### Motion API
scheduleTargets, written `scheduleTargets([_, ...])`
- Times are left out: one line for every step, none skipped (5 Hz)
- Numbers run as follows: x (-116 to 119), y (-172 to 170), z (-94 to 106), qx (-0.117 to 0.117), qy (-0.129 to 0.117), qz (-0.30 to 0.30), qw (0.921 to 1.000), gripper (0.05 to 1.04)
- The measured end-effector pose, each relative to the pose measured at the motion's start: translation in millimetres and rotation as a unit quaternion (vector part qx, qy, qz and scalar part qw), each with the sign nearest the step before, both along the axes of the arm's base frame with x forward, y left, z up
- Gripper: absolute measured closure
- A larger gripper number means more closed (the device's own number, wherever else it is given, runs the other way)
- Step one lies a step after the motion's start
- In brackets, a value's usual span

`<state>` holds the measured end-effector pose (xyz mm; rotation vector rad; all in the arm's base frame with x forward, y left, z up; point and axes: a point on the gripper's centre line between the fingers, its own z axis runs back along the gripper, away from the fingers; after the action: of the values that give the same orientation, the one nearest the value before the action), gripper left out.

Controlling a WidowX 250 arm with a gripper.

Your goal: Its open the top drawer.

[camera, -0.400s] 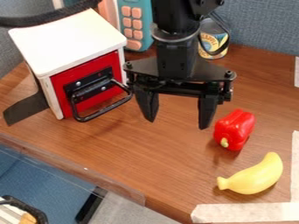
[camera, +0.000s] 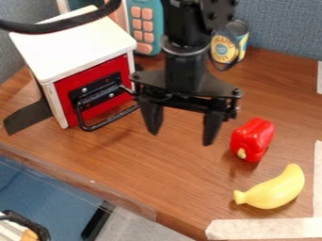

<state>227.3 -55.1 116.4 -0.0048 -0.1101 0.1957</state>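
Observation:
My gripper [camera: 181, 139] hangs over the middle of the wooden table, its two fingers apart with nothing between them. To its left stands a small white box with a red-fronted drawer [camera: 69, 88]. The drawer is closed, flush with the box front. Its black wire handle [camera: 104, 123] sticks out toward the gripper, and the left finger is a little to the right of the handle, with the gripper's left side overlapping the handle's upper end in view.
A red toy pepper [camera: 252, 140] and a yellow toy banana [camera: 271, 189] lie at the right. Behind stand a can [camera: 228, 46] and a teal toy phone [camera: 143, 23]. The table edge [camera: 75, 175] runs along the lower left.
The gripper has shifted slightly left toward the drawer handle and a little lower in view, tilting somewhat. The black cable at the upper left has moved. The drawer has not moved.

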Motion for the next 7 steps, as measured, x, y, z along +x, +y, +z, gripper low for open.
scheduleTargets([9.0,14.2,-8.0,0.022,0.016,-0.026,0.9993,0.083])
scheduleTargets([17.6,29.9,-15.4,0.029,0.028,-0.042,0.9983,0.083])
scheduleTargets([26.8,49.8,-28.0,0.053,0.05,-0.09,0.9932,0.083])
scheduleTargets([33.4,62.8,-33.2,0.064,0.05,-0.117,0.9899,0.083])
scheduleTargets([45.1,81.8,-33.3,0.079,0.019,-0.133,0.9879,0.083])
scheduleTargets([52.7,95.5,-36.1,0.077,-0.006,-0.148,0.986,0.083])
scheduleTargets([55.8,107.3,-45.4,0.074,-0.007,-0.157,0.9849,0.083])
